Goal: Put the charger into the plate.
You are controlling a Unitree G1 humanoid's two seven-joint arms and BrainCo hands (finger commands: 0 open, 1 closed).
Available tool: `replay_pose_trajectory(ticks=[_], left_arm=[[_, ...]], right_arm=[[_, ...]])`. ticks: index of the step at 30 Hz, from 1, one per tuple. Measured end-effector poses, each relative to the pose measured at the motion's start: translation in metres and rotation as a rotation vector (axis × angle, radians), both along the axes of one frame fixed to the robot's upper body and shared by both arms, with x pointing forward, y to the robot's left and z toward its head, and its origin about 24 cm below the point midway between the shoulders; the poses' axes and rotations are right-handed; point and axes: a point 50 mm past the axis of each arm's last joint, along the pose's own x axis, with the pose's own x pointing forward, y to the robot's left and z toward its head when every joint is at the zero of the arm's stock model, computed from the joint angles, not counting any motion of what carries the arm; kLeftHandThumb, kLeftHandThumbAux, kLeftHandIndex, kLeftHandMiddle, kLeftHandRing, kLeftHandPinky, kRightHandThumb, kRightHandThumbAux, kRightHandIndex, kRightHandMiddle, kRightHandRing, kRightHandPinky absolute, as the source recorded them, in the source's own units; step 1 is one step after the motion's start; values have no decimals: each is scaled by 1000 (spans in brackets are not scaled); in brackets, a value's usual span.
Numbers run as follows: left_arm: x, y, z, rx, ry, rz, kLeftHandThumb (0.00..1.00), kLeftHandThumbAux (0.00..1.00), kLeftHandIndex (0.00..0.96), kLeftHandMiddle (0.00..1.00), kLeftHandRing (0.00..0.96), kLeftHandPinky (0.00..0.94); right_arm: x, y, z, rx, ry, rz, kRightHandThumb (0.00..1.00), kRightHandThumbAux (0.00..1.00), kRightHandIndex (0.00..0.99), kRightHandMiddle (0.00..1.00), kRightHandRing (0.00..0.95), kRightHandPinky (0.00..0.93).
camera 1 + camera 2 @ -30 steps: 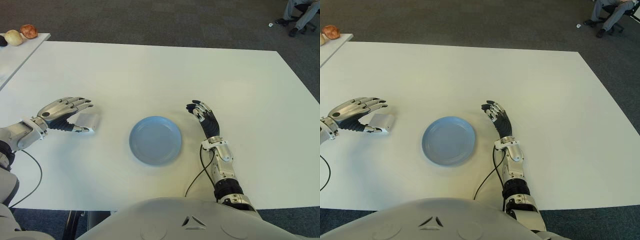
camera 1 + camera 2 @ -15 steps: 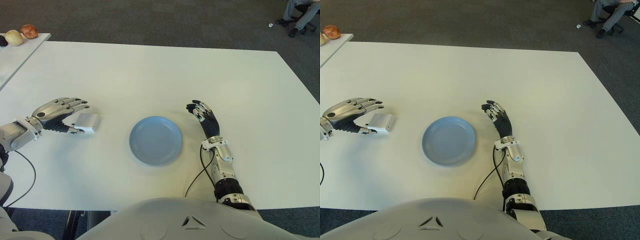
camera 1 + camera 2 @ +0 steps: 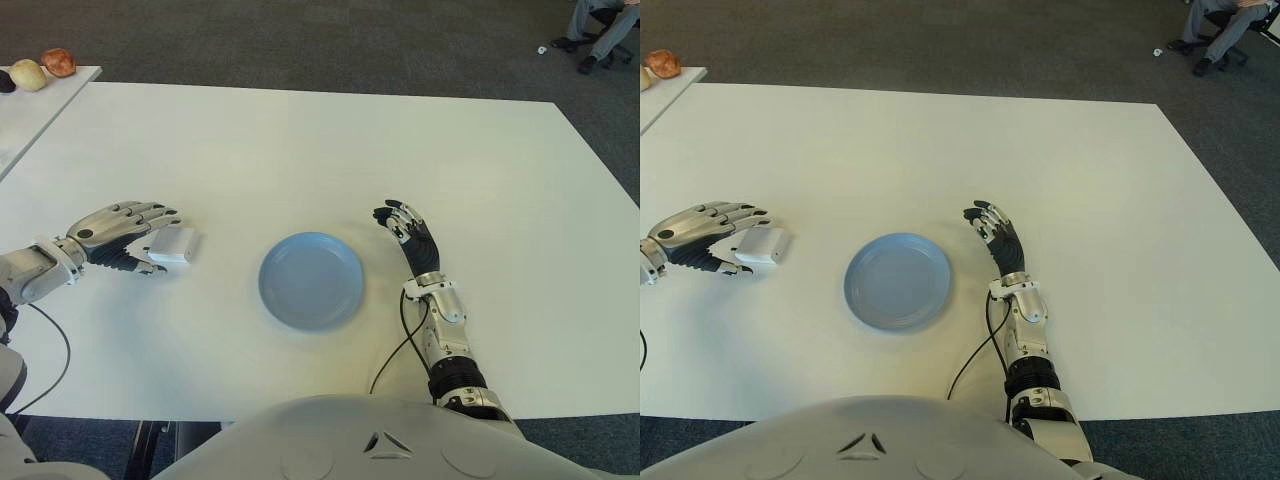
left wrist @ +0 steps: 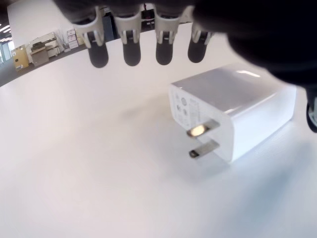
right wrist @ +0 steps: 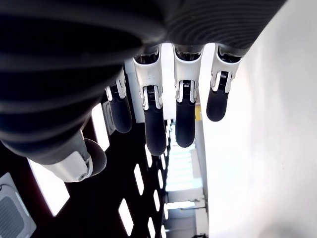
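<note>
I have the left robot hand cupped loosely over the white charger, fingers uncurled, gripping nothing. The charger lies on the bench, left of the blue plate, prongs toward my wrist. I'd pinch its flat sides before lifting. The right robot hand sits open, right of the plate.

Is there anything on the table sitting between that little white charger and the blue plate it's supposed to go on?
No. Only bare white table separates the charger from the plate. The left hand is right beside the charger.
</note>
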Motion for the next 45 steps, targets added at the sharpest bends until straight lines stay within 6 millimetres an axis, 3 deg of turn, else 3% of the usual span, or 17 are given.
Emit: replay_pose_trajectory(ticks=[19, 45], left_arm=[[-1, 0, -4, 33, 13, -13, 246, 254, 0, 0, 0, 37], [0, -5, -10, 30, 67, -7, 302, 284, 0, 0, 2, 92]], right_arm=[[-6, -1, 1, -2, -1, -6, 0, 576, 222, 346, 287, 234], [-16, -2, 2, -5, 2, -13, 0, 563, 214, 336, 274, 225]])
